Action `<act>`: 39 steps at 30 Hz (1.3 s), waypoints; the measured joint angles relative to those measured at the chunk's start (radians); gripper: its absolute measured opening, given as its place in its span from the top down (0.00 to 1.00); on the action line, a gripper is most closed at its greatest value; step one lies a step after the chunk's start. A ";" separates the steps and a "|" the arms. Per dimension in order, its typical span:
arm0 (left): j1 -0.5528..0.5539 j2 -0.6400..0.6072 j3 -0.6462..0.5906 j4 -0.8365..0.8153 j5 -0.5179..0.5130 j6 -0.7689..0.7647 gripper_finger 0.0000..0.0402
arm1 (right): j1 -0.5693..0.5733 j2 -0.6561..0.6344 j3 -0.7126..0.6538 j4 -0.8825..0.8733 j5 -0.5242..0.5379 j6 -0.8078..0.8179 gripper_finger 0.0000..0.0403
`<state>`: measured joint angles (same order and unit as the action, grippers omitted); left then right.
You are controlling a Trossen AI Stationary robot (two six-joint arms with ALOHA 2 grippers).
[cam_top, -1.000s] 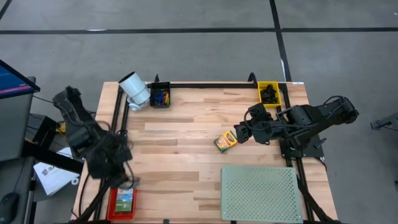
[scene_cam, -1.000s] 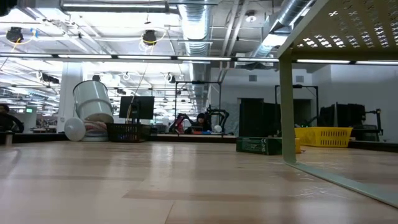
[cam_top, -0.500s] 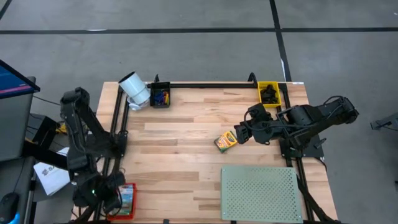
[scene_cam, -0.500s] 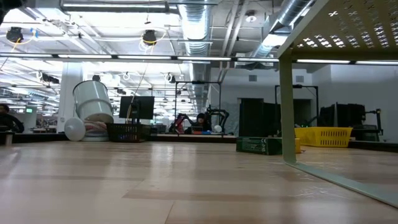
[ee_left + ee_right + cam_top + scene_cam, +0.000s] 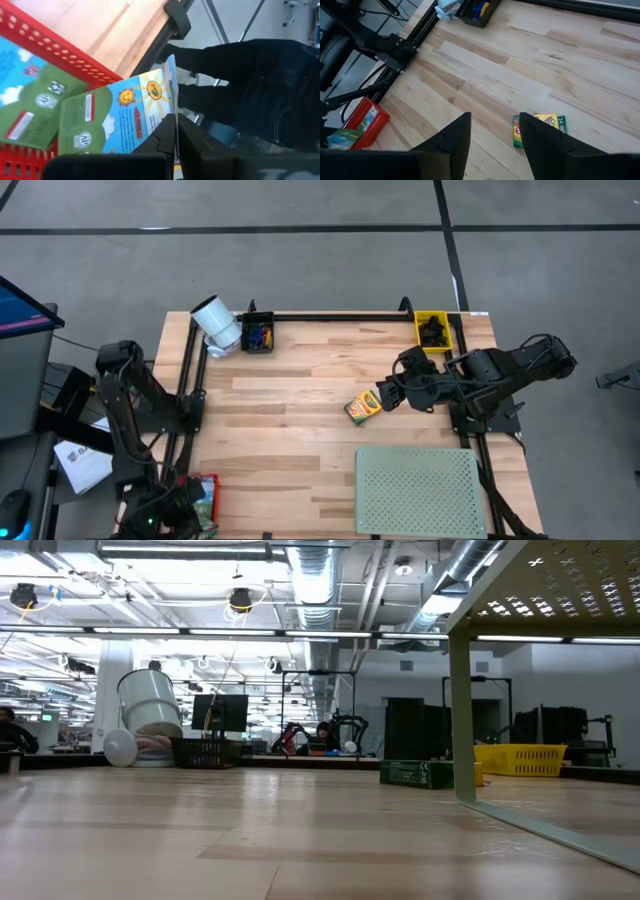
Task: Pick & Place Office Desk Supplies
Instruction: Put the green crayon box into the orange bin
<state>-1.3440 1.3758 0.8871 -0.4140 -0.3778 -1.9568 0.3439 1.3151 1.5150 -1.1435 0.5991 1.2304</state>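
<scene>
**Green box held at the red basket, crayon box waiting at mid-table**

Cardboard in green and blue, a flat crayon box [image 5: 125, 112], is seen pinched by its edge between the clenched fingers of the left gripper [image 5: 176, 131], at the near left corner of the table. It is held at the rim of a red plastic mesh basket [image 5: 47, 42], tilted, with one end over the basket. A second flat green box [image 5: 35, 102] already lies inside the basket. In the high view the same corner is shown, with the basket [image 5: 208, 480] largely covered by the left arm.

Further out, a yellow-orange crayon box with green ends [image 5: 363, 407] lies on the wooden table [image 5: 300, 400], just beside the right gripper [image 5: 492, 132]. The right gripper's jaws are parted and nothing is gripped between them; the box is seen just ahead of one fingertip.

At the far edge, a black bin of coloured rings [image 5: 258, 335], a white cylinder [image 5: 216, 323] and a yellow bin of black clips [image 5: 433, 330] are set. A pale green perforated board [image 5: 420, 490] occupies the near right.

The step in hand is judged to be the placing of the held box into the basket. The next move would call for the box to be brought fully over the basket and the jaws released.
</scene>
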 joint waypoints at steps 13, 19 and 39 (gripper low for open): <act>-0.011 -0.006 0.001 -0.094 -0.154 -0.065 1.00 | 0.001 0.000 0.000 0.033 -0.023 0.019 0.59; -0.011 -0.006 0.001 -0.147 -0.152 -0.092 1.00 | 0.010 0.000 0.000 0.034 -0.023 0.039 0.59; -0.029 -0.015 0.000 -0.150 -0.079 0.029 1.00 | 0.014 0.085 -0.002 0.136 -0.105 0.040 0.59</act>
<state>-1.3727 1.3613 0.8875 -0.5636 -0.4571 -1.9281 0.3576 1.4000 1.5131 -1.0074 0.4937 1.2709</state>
